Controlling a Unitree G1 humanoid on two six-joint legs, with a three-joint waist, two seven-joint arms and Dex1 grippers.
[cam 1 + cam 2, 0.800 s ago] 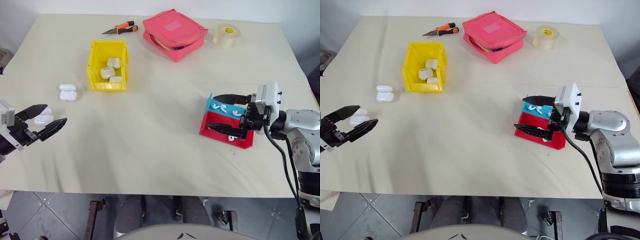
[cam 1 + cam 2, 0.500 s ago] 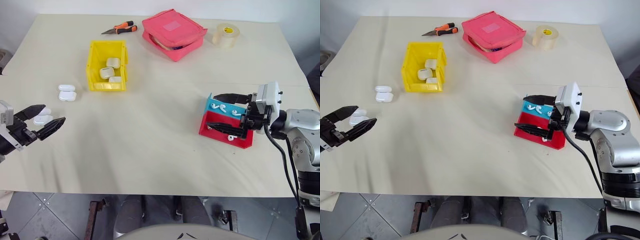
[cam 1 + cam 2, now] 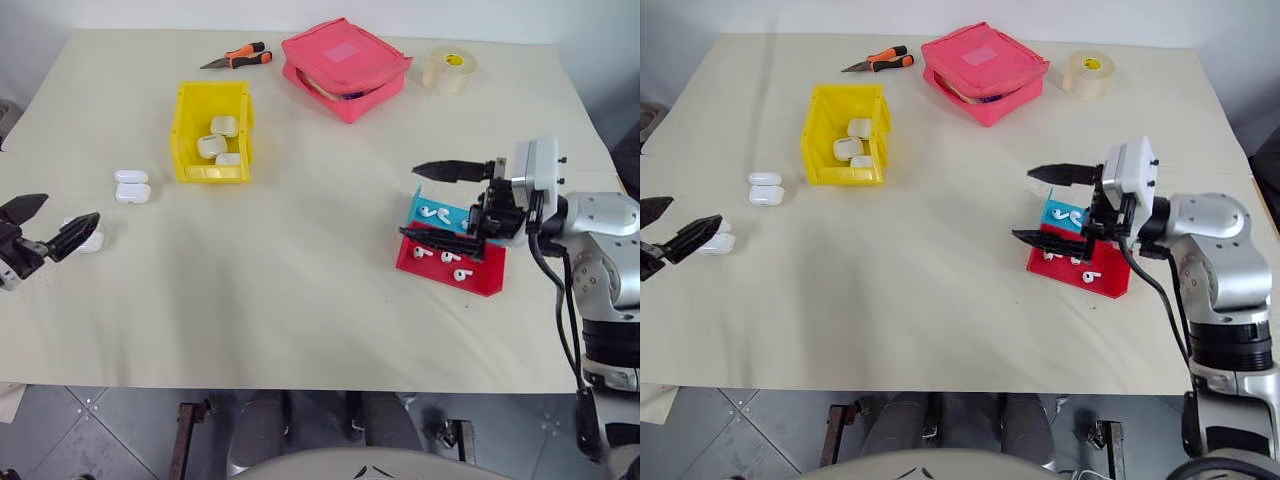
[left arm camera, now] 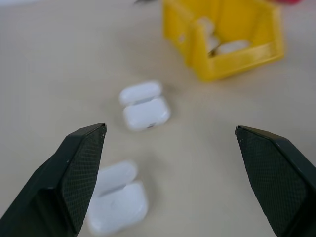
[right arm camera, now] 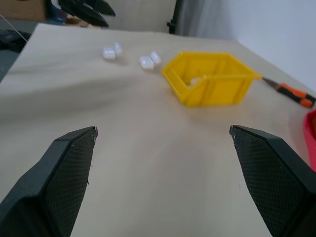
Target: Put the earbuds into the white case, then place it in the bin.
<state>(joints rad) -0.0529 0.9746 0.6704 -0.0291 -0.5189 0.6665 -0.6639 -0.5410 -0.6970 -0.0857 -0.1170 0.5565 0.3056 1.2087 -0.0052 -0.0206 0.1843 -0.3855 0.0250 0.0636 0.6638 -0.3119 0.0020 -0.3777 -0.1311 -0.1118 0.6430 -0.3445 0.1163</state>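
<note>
— So, how do your pincers stand?

— My left pincer [image 3: 48, 228] hangs at the left edge of the surface [image 3: 300, 280], fingers spread wide and gripping nothing. It points forward and a little down. My right pincer [image 3: 432, 202] lies about level, pointing to my left, jaws as wide as they go and bare. Its lower finger sits over the red tray [image 3: 450, 268], the upper one over bare surface just past the teal tray [image 3: 440, 212].

— What's nearest the left one?

— An open white case [image 3: 88, 236] lies on the surface just beside the fingertips; in the left wrist view it is close by one finger, not touching as far as I can tell. A second open case [image 3: 132, 187], glossy and rounded, rests a little farther on.

— And the bin?

— The bin [image 3: 190, 140], bright yellow, stands beyond those cases with three white cases inside. Between the bin and my right arm there is a broad bare stretch of surface.

— The earbuds?

— The earbuds [image 3: 448, 255] are tiny white pieces with short stems: three in the red tray, two or so in the teal one behind it.

— Anything along the far edge?

— Pliers [image 3: 238, 57] with orange handles, a pink pouch [image 3: 345, 67] and a roll of tape [image 3: 449, 70], all well apart from both pincers.
</note>
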